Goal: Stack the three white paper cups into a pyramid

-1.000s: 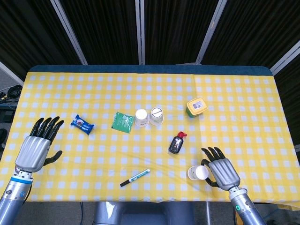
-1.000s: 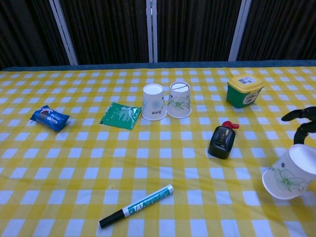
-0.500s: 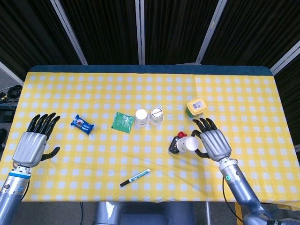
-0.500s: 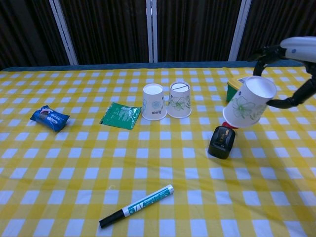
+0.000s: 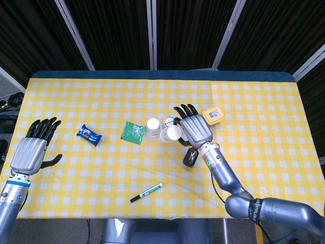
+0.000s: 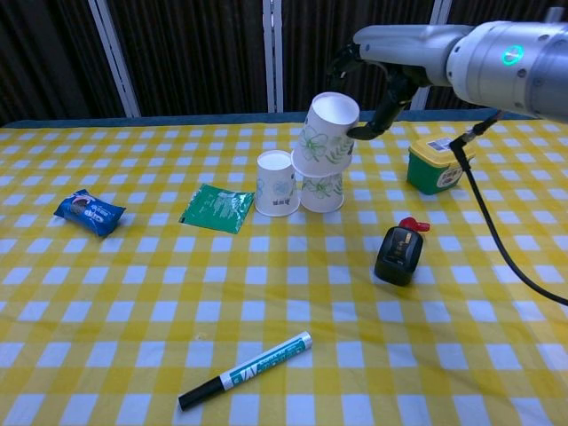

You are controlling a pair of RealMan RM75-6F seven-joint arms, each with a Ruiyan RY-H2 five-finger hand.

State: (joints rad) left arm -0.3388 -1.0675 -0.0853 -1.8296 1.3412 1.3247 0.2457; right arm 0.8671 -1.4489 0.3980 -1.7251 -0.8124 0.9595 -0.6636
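A yellow-and-white checked tablecloth [image 5: 101, 168] covers the table, with dark slatted panels behind it.

The landmark is the pair of base cups: two white paper cups standing upside down and touching, the left base cup [image 6: 276, 183] and the right base cup [image 6: 322, 190], near the middle of the cloth. Set side by side like this, they look meant as the bottom row of the pyramid. The third cup [image 6: 326, 134] is held tilted in the air just above the right base cup, bottom end uppermost, in the grip of the right hand [image 5: 193, 126], whose fingers wrap its side. It seems carried inverted so it can be set across the two bases; it still needs to level out and shift toward the seam between them. The held cup and the right base cup show a pale green flower print, the left base cup an emblem with lettering; no words are legible on them.

Just left of the base cups lies a green sachet [image 6: 217, 209], its print too small to read. Further left is a blue snack packet [image 6: 89, 211], its brand unreadable. Right of the base cups stands a green tub with a yellow lid [image 6: 438, 163] bearing a white label too small to read. In front and to the right sits a black bottle with a red cap [image 6: 399, 251]. Well in front lies a marker pen [image 6: 246, 369]; its barrel print is illegible.

The left hand [image 5: 33, 150] hovers far left of the cups, fingers extended and empty.
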